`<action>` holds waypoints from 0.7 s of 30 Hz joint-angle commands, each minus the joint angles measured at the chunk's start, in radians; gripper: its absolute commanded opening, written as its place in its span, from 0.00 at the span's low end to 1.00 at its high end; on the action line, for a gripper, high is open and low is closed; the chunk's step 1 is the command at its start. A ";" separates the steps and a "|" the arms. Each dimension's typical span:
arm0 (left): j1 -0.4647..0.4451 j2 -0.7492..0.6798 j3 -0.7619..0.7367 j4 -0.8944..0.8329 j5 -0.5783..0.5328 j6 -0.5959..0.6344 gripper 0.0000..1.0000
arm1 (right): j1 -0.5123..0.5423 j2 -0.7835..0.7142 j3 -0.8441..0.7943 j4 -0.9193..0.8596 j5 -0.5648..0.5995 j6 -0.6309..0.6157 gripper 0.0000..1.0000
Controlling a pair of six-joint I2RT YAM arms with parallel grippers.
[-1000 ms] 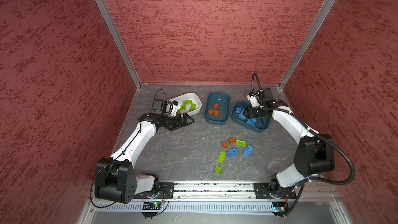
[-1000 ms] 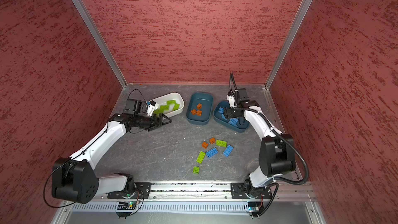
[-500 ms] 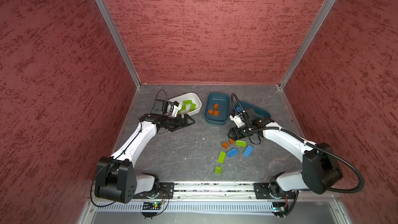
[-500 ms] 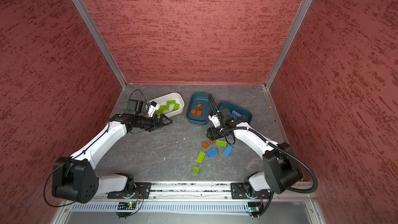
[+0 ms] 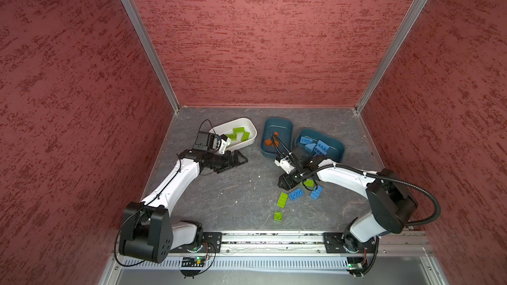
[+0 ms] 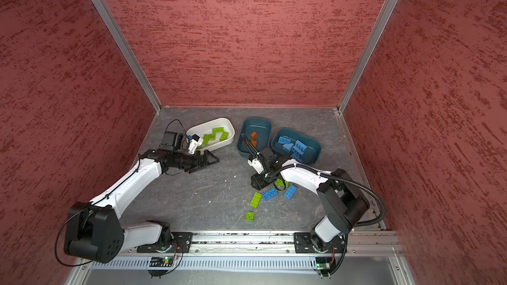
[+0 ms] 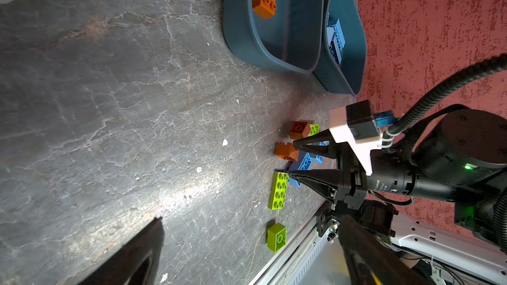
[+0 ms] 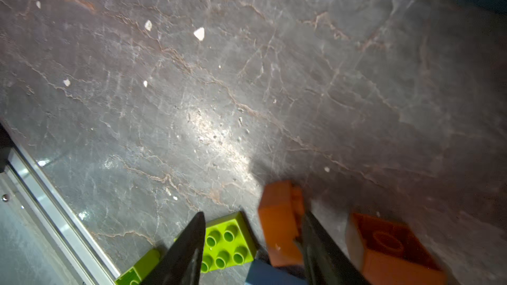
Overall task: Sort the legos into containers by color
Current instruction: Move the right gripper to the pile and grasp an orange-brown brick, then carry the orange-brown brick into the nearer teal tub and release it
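- right gripper [image 8: 253, 215] is down in the loose pile, jaws apart, nothing clamped yet
- target: small orange-brown studded plastic brick [image 8: 279, 223], on the table between the jaws and against one finger [image 8: 323, 248]
- that brick looks tipped, studs turned toward that finger, so the grip probably lands on a bumpy face: close slowly and let it square up, don't snap shut
- long lime green studded plastic brick [image 8: 227, 242] lies just beside it, and the opposite finger crosses in front of it; can't tell if they touch
- main risk as I read it: closing pinches or drags green along with orange; I'd shift toward the orange one so the green end stays outside the jaws
- light blue studded plastic brick [image 8: 274, 275] sits tight behind the target, so lift straight up before swinging
- second orange-brown square brick [image 8: 392, 245] is near but outside the jaws; leave it for the next pass
- drop goes in the middle dark teal plastic tub [image 5: 279, 127], which holds orange ones; the neighbouring dark teal plastic tub [image 5: 338, 152] holds blue
- left gripper [image 5: 233, 163] hovers with jaws wide apart and empty, just beside the white ribbed plastic tub [image 5: 247, 143] of greens, well apart from the pile, so no clash expected
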 commanded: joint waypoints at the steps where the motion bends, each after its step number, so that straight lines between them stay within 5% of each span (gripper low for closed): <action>1: -0.004 -0.030 -0.012 0.014 -0.014 0.004 1.00 | 0.012 0.016 0.014 -0.020 0.066 -0.030 0.56; 10: -0.003 -0.033 -0.018 0.018 -0.018 -0.001 1.00 | 0.031 0.063 0.012 -0.024 0.127 -0.041 0.49; 17: -0.002 -0.045 -0.014 -0.003 -0.027 0.007 1.00 | 0.037 0.065 0.045 -0.031 0.134 -0.031 0.20; 21: 0.012 -0.063 -0.009 -0.022 -0.031 0.015 1.00 | 0.035 0.008 0.075 -0.033 0.130 -0.029 0.18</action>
